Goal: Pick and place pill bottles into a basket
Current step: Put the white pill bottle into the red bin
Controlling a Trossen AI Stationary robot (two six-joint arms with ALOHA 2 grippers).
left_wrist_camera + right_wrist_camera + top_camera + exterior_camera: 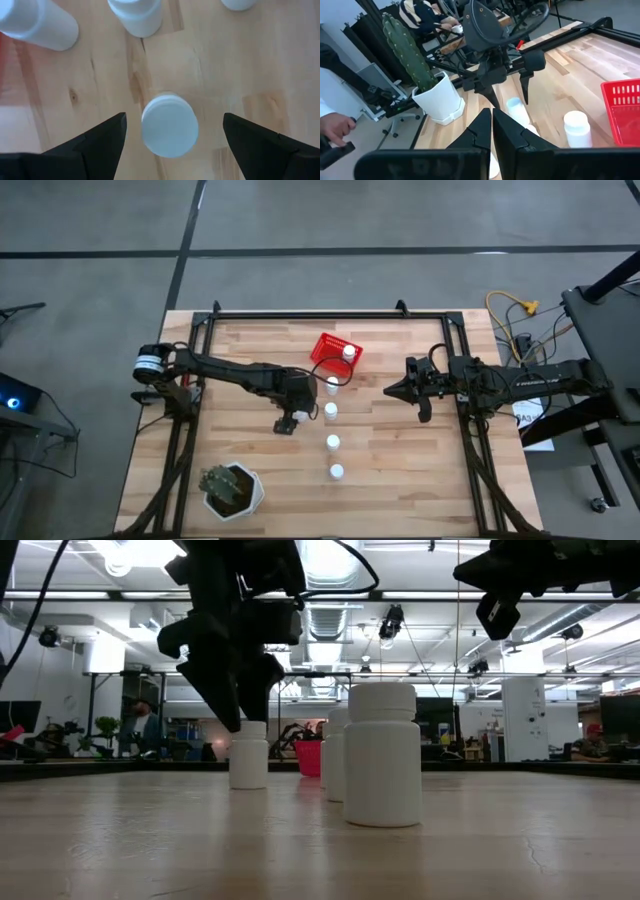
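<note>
Near the centre of the high view, the left gripper (286, 421) is held wide open above a pill bottle (169, 124) for straddling, the basket (335, 352) lies just above, while the right gripper (424, 406) waits closed.

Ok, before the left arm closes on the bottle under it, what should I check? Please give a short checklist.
1. Left tool open: ok.
2. Pill bottle between its fingers, roughly centred: ok.
3. That bottle upright: ok.
4. Tool low enough: not ok, I think; in the low view the fingertips reach only cap level.
5. Other bottles apart from the fingers: ok.
6. Basket has room, with one bottle showing inside: ok.
7. Right tool shut, waiting at its own side: ok.
</note>
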